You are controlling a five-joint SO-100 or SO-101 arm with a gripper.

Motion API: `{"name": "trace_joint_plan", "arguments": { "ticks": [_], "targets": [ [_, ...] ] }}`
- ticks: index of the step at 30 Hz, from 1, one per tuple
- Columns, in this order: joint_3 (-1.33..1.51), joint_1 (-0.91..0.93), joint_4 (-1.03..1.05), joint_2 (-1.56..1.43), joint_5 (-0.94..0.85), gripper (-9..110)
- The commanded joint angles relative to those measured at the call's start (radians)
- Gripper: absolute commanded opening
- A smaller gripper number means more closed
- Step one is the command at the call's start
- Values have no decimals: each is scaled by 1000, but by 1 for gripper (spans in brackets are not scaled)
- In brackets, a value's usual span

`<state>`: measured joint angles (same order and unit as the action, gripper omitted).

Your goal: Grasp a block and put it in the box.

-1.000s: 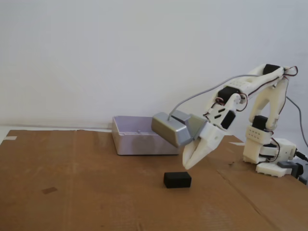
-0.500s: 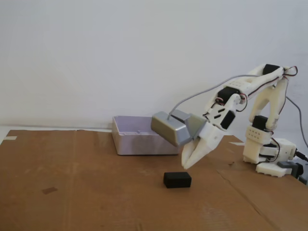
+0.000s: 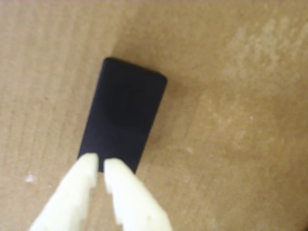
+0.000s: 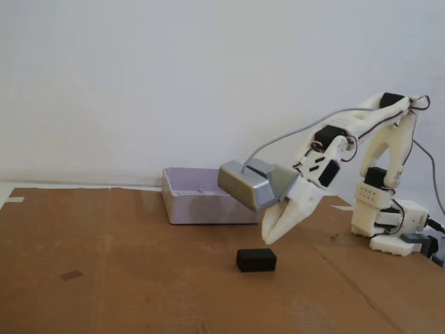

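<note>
The box [image 4: 201, 198] has its right end hidden behind the grey camera housing [image 4: 245, 186]. The wrist view is soft; fingertips overlap the block [image 3: 124, 113].

block [image 4: 256, 259]: small matte black rectangular piece with rounded corners, lying flat on the brown cardboard
block pose: in the wrist view [image 3: 123, 115] its long side runs up the picture, tilted slightly to the right
box [image 4: 201, 197]: shallow pale lilac-grey tray, low walls, rounded corners, open side up
box place: at the cardboard's far edge, near the wall
relation: block lies in front of the box, nearer the camera, well apart from it
</note>
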<state>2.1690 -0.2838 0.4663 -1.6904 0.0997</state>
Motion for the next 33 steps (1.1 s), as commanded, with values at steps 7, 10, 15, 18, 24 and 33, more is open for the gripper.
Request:
{"name": "trace_joint_plan", "arguments": {
  "ticks": [7, 10, 15, 18, 24, 33],
  "targets": [
    [-129, 3, -43, -29, 0, 15],
    [-129, 3, -44, -29, 0, 15],
    [-129, -6, -44, -29, 2, 22],
    [-129, -8, -44, -29, 0, 25],
    [-135, -9, -46, -28, -8, 25],
    [-196, -26, -46, 31, -12, 25]
  ]
}}
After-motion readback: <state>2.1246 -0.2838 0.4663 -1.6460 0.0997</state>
